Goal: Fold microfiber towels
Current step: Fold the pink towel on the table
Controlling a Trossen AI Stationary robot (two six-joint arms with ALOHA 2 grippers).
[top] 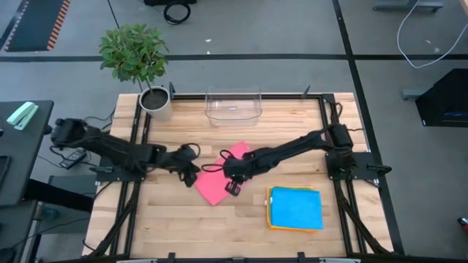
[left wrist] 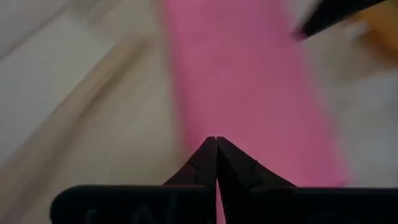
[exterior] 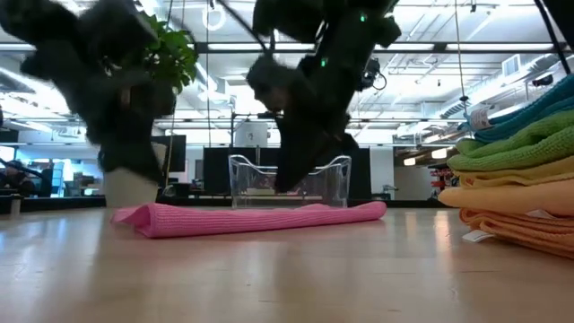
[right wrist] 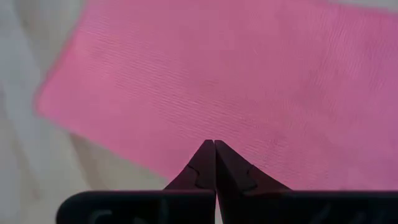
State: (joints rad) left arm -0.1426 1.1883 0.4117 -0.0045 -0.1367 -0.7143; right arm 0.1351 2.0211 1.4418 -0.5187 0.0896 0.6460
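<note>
Pink towel (top: 217, 180) flat mid-table, looks folded once. Left gripper (top: 191, 174) at its left edge, right gripper (top: 232, 184) over right part; both w/ fingers pressed together, nothing pinched. Prob. repositioning for 2nd fold. Finished stack (top: 295, 207) parked front-right, clear of work area.

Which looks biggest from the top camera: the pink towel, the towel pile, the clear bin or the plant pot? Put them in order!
1. Towel pile, biggest.
2. Pink towel; the grippers cover part of the pink one.
3. Clear bin.
4. Plant pot, smallest.
</note>
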